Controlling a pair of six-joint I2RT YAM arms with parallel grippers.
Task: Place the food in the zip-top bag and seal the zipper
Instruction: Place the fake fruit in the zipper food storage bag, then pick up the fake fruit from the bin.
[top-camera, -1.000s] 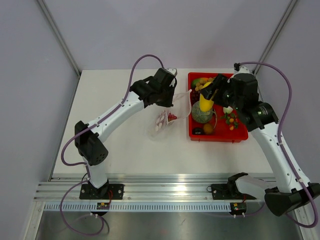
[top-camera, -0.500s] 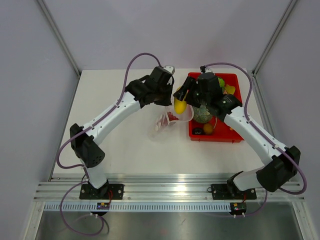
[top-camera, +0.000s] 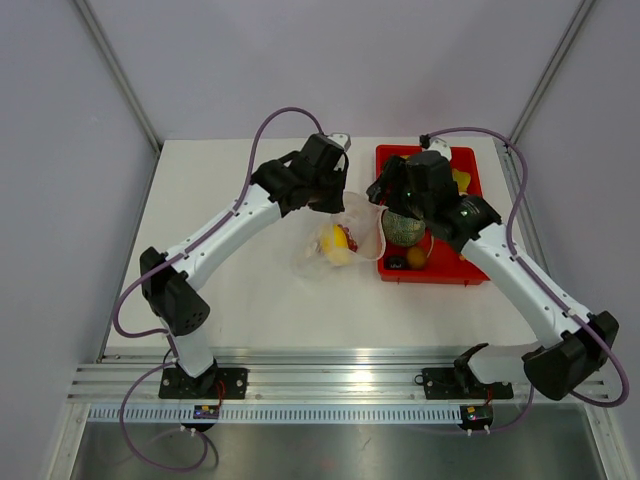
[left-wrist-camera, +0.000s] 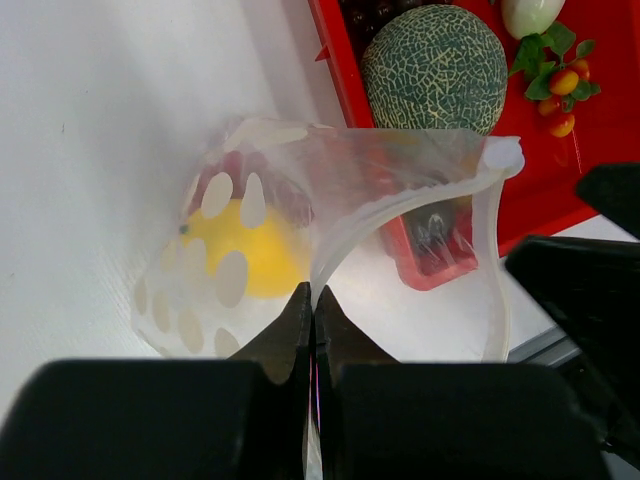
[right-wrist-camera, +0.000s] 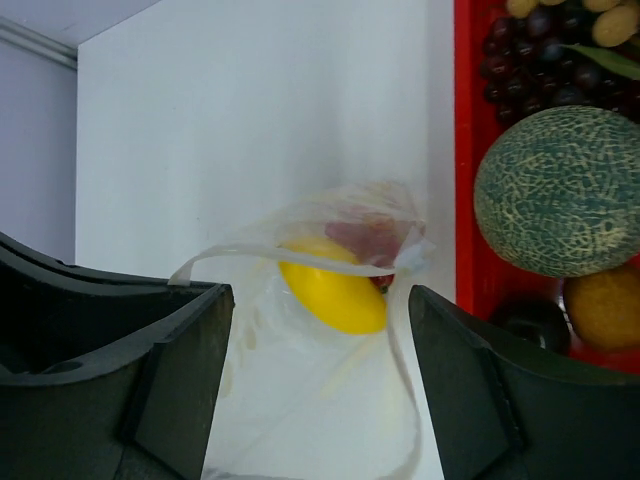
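Observation:
The clear zip-top bag (top-camera: 338, 243) lies on the white table just left of the red tray (top-camera: 470, 272). A yellow lemon-like piece (top-camera: 334, 243) and red bits lie inside it. My left gripper (top-camera: 333, 203) is shut on the bag's mouth edge and holds it open; in the left wrist view the jaws (left-wrist-camera: 312, 300) pinch the zipper strip (left-wrist-camera: 385, 205), with the yellow piece (left-wrist-camera: 240, 255) behind it. My right gripper (top-camera: 384, 192) is open and empty above the bag's mouth; in the right wrist view (right-wrist-camera: 318, 295) the yellow piece (right-wrist-camera: 335, 292) shows between its fingers.
The red tray (right-wrist-camera: 462, 150) holds a netted green melon (right-wrist-camera: 560, 190), dark grapes (right-wrist-camera: 540, 50), an orange round piece (right-wrist-camera: 605, 305) and a dark round piece (right-wrist-camera: 525, 318). The tray touches the bag's right side. Grey walls enclose the table.
My right gripper carried the yellow piece from over the tray to the bag and let it go. The piece now lies in the bag and the gripper is drawing back, open.

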